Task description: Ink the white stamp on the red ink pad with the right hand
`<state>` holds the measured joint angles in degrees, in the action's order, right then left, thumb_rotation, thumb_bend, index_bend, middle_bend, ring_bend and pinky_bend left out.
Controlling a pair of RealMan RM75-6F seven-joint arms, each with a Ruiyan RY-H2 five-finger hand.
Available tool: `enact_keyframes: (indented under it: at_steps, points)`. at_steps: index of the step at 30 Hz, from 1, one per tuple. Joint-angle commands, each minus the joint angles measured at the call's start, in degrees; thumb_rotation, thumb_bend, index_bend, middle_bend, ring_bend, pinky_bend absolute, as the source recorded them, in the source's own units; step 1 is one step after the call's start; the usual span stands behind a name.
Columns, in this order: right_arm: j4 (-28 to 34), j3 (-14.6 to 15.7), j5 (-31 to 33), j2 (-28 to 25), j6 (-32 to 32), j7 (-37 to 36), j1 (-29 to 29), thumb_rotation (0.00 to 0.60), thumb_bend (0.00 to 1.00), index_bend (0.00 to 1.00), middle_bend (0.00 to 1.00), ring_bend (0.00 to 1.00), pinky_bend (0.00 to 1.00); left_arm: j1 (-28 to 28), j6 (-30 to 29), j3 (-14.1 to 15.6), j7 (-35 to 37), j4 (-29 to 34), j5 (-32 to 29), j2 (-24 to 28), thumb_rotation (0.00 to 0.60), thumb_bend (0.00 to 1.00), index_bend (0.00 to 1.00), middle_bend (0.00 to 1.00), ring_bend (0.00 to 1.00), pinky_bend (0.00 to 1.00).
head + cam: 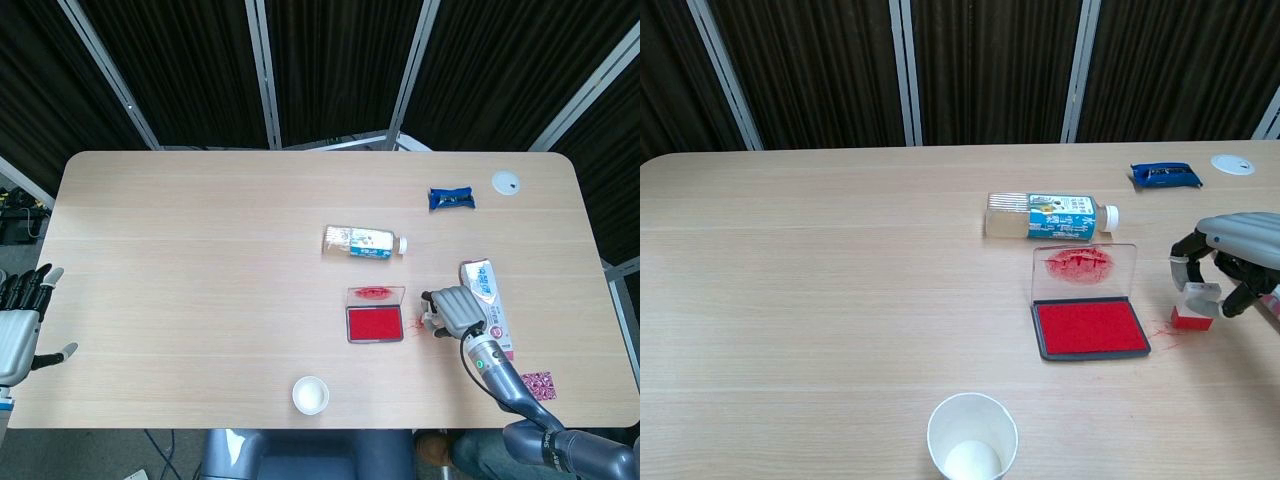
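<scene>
The white stamp point(1196, 300) with its red base stands on the table just right of the open red ink pad point(1088, 327), over faint red marks point(1160, 329). My right hand point(1238, 252) arches over the stamp and pinches it between thumb and fingers. In the head view the right hand point(457, 309) covers most of the stamp point(434, 322), beside the ink pad point(375, 323). The pad's clear lid point(1085, 268) stands up behind it, smeared red. My left hand point(18, 325) hangs off the table's left edge, fingers spread, holding nothing.
A bottle point(1045, 217) lies on its side behind the pad. A paper cup point(972, 438) stands near the front edge. A toothpaste box point(487, 308) lies right of my hand. A blue packet point(1165, 176), a white disc point(1233, 164) and a pink patterned card point(533, 383) lie further off.
</scene>
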<state>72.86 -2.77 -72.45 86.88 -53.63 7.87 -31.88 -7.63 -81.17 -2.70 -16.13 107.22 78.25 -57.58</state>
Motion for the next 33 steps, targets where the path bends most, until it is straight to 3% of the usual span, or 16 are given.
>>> enact_keyframes:
  at_steps: [1, 5, 17, 22, 27, 30, 33]
  points:
    - [-0.3, 0.1, -0.2, 0.2, 0.0, -0.4, 0.2, 0.6, 0.22, 0.48, 0.53, 0.86, 0.96, 0.0, 0.0, 0.0, 0.0, 0.0, 0.0, 0.0, 0.6, 0.0, 0.0, 0.0, 0.0, 0.0]
    - [-0.7, 0.1, -0.8, 0.4, -0.2, -1.0, 0.4, 0.6, 0.14, 0.47, 0.53, 0.86, 0.96, 0.0, -0.1, 0.0, -0.1, 0.1, 0.0, 0.0, 0.6, 0.0, 0.0, 0.0, 0.0, 0.0]
    - [-0.1, -0.4, -1.8, -0.1, -1.1, -2.4, 1.1, 0.6, 0.1, 0.45, 0.5, 0.86, 0.96, 0.1, -0.1, 0.1, -0.1, 0.1, 0.1, 0.0, 0.6, 0.0, 0.0, 0.0, 0.0, 0.0]
    - [3.4, -1.2, -3.4, -2.2, -4.2, -3.8, 1.9, 0.6, 0.1, 0.44, 0.49, 0.86, 0.96, 0.1, -0.2, 0.1, 0.3, 0.2, 0.3, 0.2, 0.6, 0.0, 0.0, 0.0, 0.0, 0.0]
    - [13.1, -2.6, -5.6, -8.7, -11.3, -6.2, 4.8, 0.6, 0.08, 0.41, 0.45, 0.86, 0.95, 0.6, -0.8, 0.3, 1.8, 0.6, 1.5, 1.0, 0.6, 0.0, 0.0, 0.0, 0.0, 0.0]
    - [16.8, -2.5, -7.9, -11.8, -16.6, -7.4, 7.3, 0.6, 0.06, 0.3, 0.28, 0.74, 0.8, 0.8, -1.2, 0.6, 2.5, 0.5, 2.3, 1.4, 0.6, 0.0, 0.0, 0.0, 0.0, 0.0]
    - [19.9, -1.2, -10.9, -15.2, -23.4, -8.7, 11.4, 0.6, 0.0, 0.11, 0.1, 0.44, 0.5, 1.2, -2.1, 0.9, 2.6, 0.2, 3.5, 1.5, 0.6, 0.0, 0.0, 0.0, 0.0, 0.0]
